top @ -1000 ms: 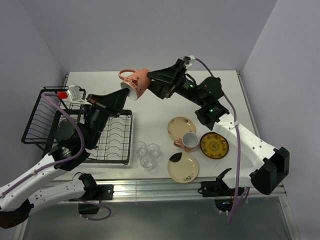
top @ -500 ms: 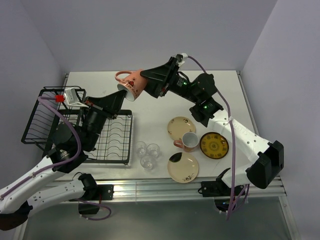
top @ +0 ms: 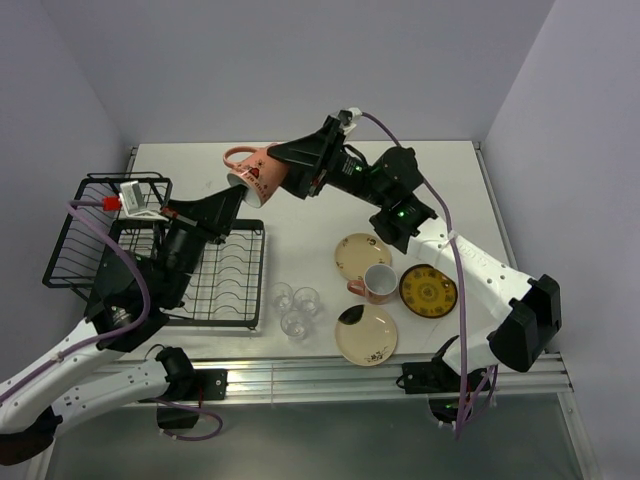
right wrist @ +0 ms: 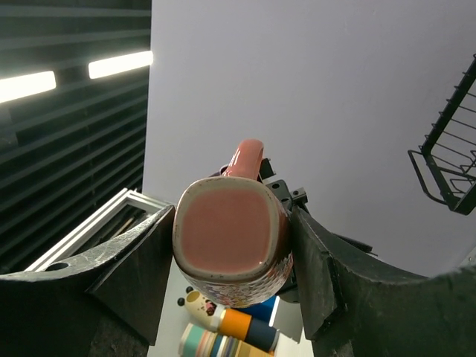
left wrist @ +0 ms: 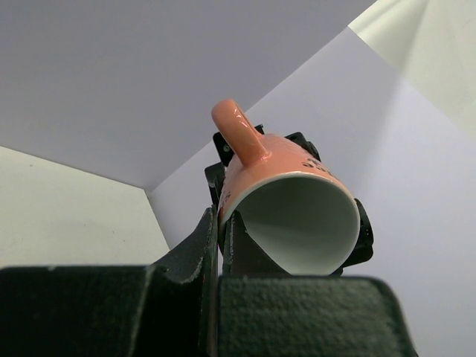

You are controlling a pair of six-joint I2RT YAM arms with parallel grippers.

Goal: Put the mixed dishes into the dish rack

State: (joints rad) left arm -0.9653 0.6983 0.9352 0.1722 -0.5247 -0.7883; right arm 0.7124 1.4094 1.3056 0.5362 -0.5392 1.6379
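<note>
Right end effector (top: 273,168): clenched on the mug (top: 254,173), gripping it at the base. In the right wrist view both fingers (right wrist: 316,260) lie against the mug's wall, one on each side. The mug hangs in the air over the surface (top: 300,215), tipped on its side. Its base faces the right end effector, its mouth faces the left end effector (top: 238,195), and its handle points toward the back wall.

Left end effector: at the mug's rim. In the left wrist view one finger (left wrist: 201,242) sits outside the wall and the other shows inside the mouth, with the rim at the narrow slit between them. We cannot tell whether it presses the wall or only straddles it.

Rack (top: 225,275): on the surface, below the left end effector and back along that arm, not touching the mug.

Well apart from the right end effector, back along its arm: second mug (top: 380,283) upright between two cream plates (top: 352,248), with the ornate plate (top: 428,288) just beside it. Three glasses (top: 293,308) stand between that mug and the rack.
</note>
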